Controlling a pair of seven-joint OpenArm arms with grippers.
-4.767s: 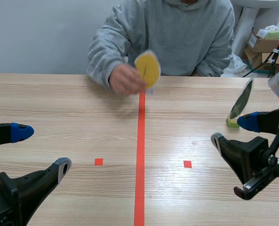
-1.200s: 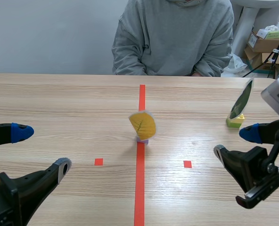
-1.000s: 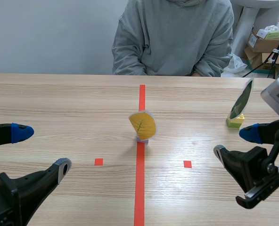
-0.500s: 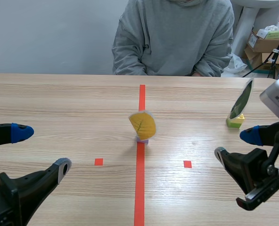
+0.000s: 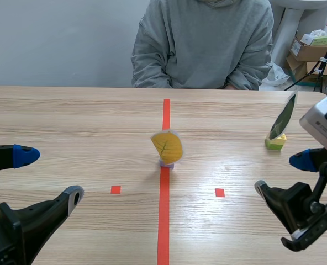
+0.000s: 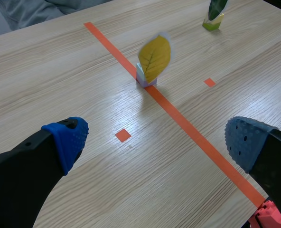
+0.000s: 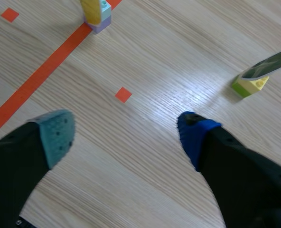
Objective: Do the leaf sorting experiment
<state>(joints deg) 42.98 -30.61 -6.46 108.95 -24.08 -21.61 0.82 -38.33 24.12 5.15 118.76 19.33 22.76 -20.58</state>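
Note:
A yellow leaf card (image 5: 167, 146) stands upright in a small lilac block (image 5: 167, 163) on the red centre line, mid-table; the left wrist view shows the yellow leaf (image 6: 154, 58) well ahead of my fingers. A green leaf card (image 5: 283, 117) stands in a yellow-green block (image 5: 275, 142) at the right. My left gripper (image 5: 45, 174) hangs open at the near left, nothing between its fingers. At the near right my right gripper (image 5: 282, 175) is open too, short of the green leaf's block (image 7: 249, 84), with the lilac block (image 7: 98, 20) far ahead to its other side.
A person in a grey hoodie (image 5: 205, 41) sits across the table, hands out of sight. Boxes (image 5: 314, 52) stand beyond the table at the far right. Small red tape squares (image 5: 115, 189) (image 5: 220, 192) mark each side of the centre line (image 5: 164, 221).
The person set the yellow leaf down on the centre line and drew the hand back. My right gripper has drifted slightly nearer and rightward. The left arm has not moved.

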